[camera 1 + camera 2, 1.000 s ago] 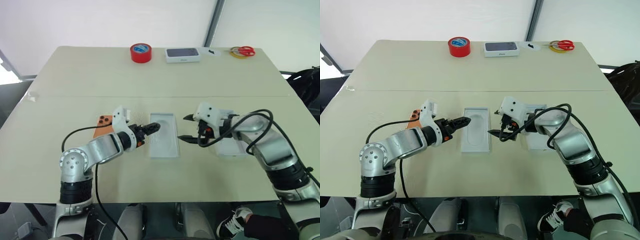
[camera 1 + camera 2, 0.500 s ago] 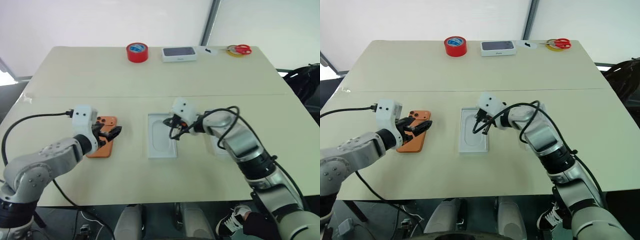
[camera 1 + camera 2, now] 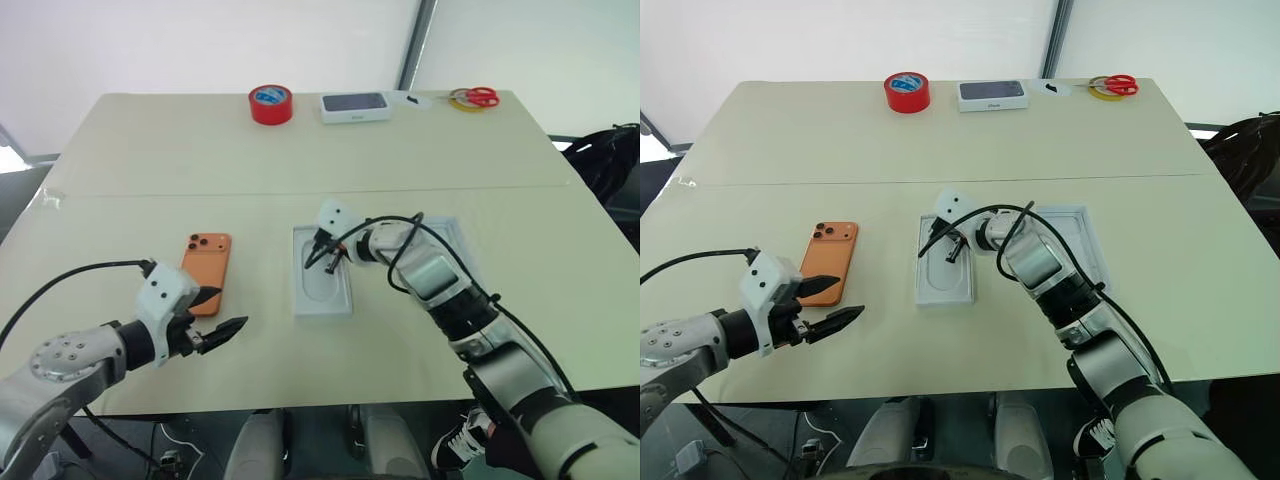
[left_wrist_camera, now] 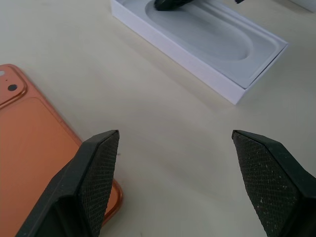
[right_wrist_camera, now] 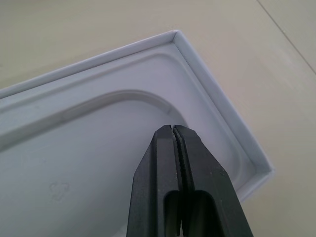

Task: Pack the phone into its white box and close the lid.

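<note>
Two end effectors over the table [image 3: 120, 160]. Risk: the right end effector [image 3: 949, 246], fingers pressed together and gripping nothing, dips into the white insert tray [image 3: 322, 287] at frame centre; a further push could skid the tray. The left end effector [image 3: 830, 304], lower left, stands wide apart and empty beside the orange phone [image 3: 207, 258], lying flat left of centre. The white box's lid lies right of the tray.
</note>
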